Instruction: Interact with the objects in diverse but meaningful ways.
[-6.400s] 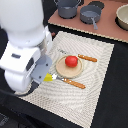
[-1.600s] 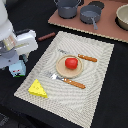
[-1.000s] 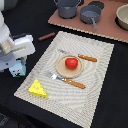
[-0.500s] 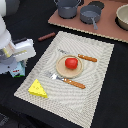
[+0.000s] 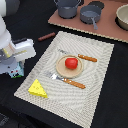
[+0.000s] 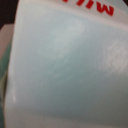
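My gripper (image 5: 13, 67) is low at the exterior view's left edge, right on the white carton (image 5: 19, 73) with green-blue print; its fingers are hidden by the arm. The wrist view is filled by the carton's pale blue face (image 6: 65, 70) with red letters at its edge, very close. A yellow holed cheese wedge (image 5: 37, 88) lies on the placemat's near corner. The red tomato (image 5: 71, 62) sits on the tan plate (image 5: 61, 68). The brown sausage (image 5: 46, 36) lies on the black table beyond the mat.
An orange-handled fork (image 5: 66, 80) and knife (image 5: 83, 57) flank the plate on the striped placemat (image 5: 95, 85). At the back, a wooden board (image 5: 107, 29) carries two grey pots (image 5: 68, 7) (image 5: 90, 14) and a bowl (image 5: 124, 15).
Six seconds ago the arm held the cheese over the mat. It has since moved to the exterior view's left and, over the last second, settled slightly lower at the carton.
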Tool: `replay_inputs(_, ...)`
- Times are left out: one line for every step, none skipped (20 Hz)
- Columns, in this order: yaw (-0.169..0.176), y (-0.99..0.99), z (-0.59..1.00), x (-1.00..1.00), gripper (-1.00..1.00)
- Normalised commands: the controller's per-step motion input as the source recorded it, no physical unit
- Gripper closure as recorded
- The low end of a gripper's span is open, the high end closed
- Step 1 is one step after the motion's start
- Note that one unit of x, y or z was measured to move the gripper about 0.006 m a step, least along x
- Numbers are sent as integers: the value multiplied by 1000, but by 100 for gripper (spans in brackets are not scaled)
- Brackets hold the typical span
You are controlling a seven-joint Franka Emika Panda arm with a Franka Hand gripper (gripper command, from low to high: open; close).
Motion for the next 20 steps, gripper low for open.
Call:
replay_inputs(0,709,1000,814,100)
replay_inputs(0,709,1000,803,100)
replay_inputs(0,731,1000,817,100)
replay_inputs(0,734,1000,806,100)
replay_inputs(0,731,1000,797,100)
replay_inputs(0,729,971,786,100)
replay_inputs(0,731,929,766,100)
replay_inputs(0,737,914,763,100)
replay_inputs(0,746,894,754,100)
replay_inputs(0,757,866,729,100)
replay_inputs(0,771,803,689,100)
replay_inputs(0,786,714,651,100)
replay_inputs(0,803,623,631,100)
replay_inputs(0,823,483,586,100)
replay_inputs(0,837,403,560,100)
replay_inputs(0,849,334,534,100)
replay_inputs(0,860,289,511,100)
replay_inputs(0,874,226,497,100)
replay_inputs(0,891,154,463,100)
replay_inputs(4,911,60,437,100)
